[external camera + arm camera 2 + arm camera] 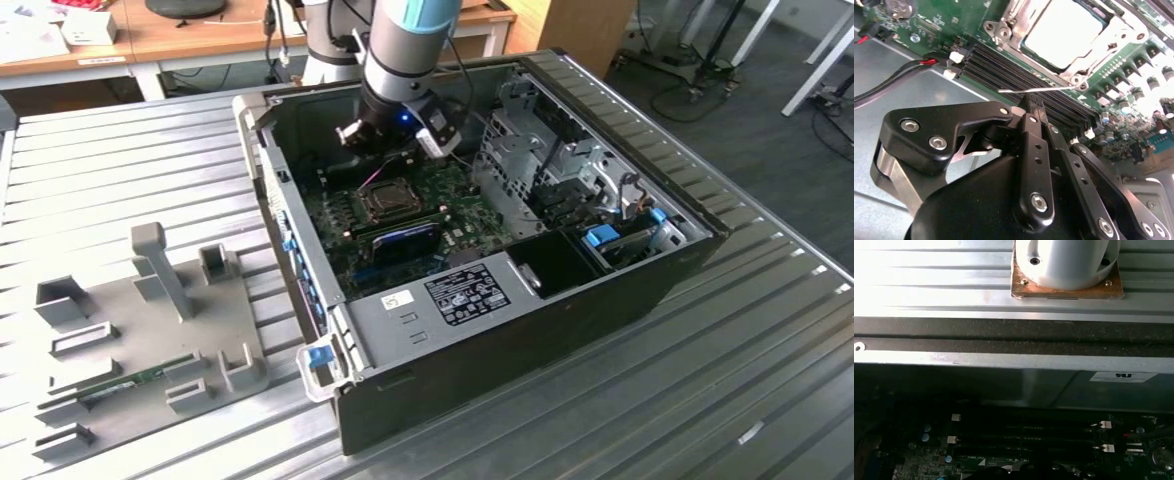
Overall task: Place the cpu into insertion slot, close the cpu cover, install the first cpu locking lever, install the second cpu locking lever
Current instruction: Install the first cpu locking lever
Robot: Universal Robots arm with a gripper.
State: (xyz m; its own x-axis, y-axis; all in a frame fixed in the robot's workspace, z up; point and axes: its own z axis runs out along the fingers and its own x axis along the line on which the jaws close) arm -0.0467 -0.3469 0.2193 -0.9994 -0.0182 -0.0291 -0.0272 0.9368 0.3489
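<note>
Smooth grey metal cpu (1061,32), matt black tool (1033,104).

Robotics lab or test workshop, not a home. A robot arm (407,50) works over an open PC case (534,330) on a ribbed metal bench (120,150), w/ a grey jig plate (134,300) of part holders beside it. Wooden desks (200,35) w/ papers & cables at the back, dark floor (747,110).

Open case (561,290) lies on the surface (120,170), with a fixture plate (134,330) at the exterior view's left. Inside, the cpu (1064,32) sits in the slot (387,201) beneath the cover (1010,22). Memory slots (999,70) lie just beside, with the claw (1032,102) above them at a lever (1054,89).
</note>
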